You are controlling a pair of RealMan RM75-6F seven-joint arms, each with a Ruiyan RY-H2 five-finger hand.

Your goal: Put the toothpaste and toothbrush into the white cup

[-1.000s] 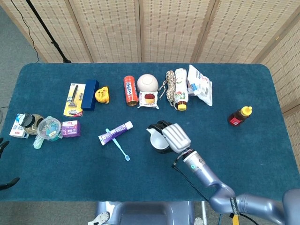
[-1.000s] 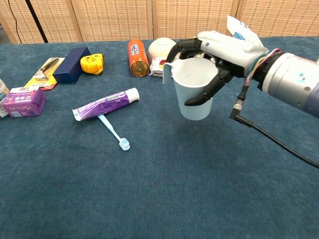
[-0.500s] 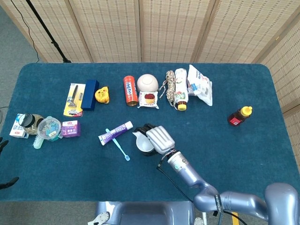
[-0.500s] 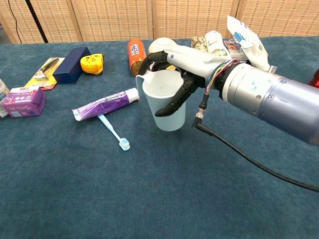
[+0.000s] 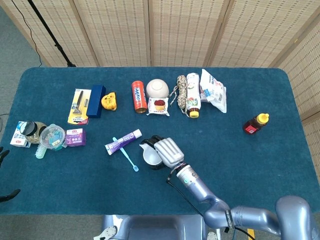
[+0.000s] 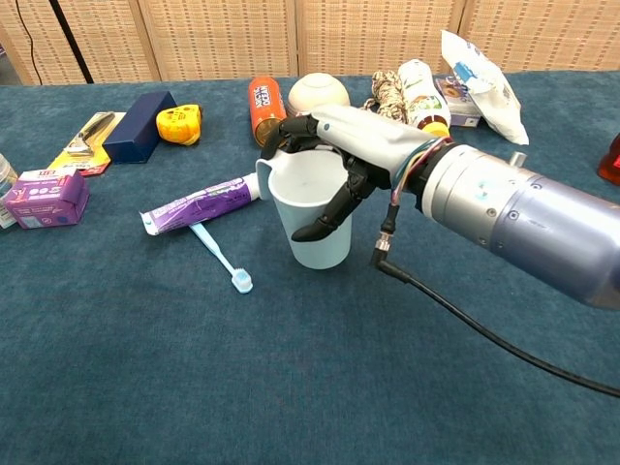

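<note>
My right hand [image 6: 354, 160] [image 5: 167, 151] grips the white cup [image 6: 308, 218] [image 5: 151, 156], fingers wrapped around its rim and side; the cup stands upright on or just above the blue table, its inside showing nothing. The purple-and-white toothpaste tube [image 6: 203, 204] [image 5: 123, 141] lies flat just left of the cup. The light blue toothbrush [image 6: 222, 257] [image 5: 127, 155] lies beside the tube, head toward the table's front. Only dark fingertips of my left hand [image 5: 4, 172] show at the head view's left edge.
Along the back lie an orange can [image 6: 263, 109], white bowl [image 6: 318, 92], rope, sauce bottle [image 6: 418, 82] and white bag [image 6: 478, 69]. A yellow tape measure [image 6: 178, 122], blue box, razor pack and purple box [image 6: 43, 196] sit left. A honey bottle [image 5: 256, 123] stands right.
My right hand has carried the white cup leftward and down, from mid-table to a spot close beside the toothpaste and toothbrush. Nothing else moved.
</note>
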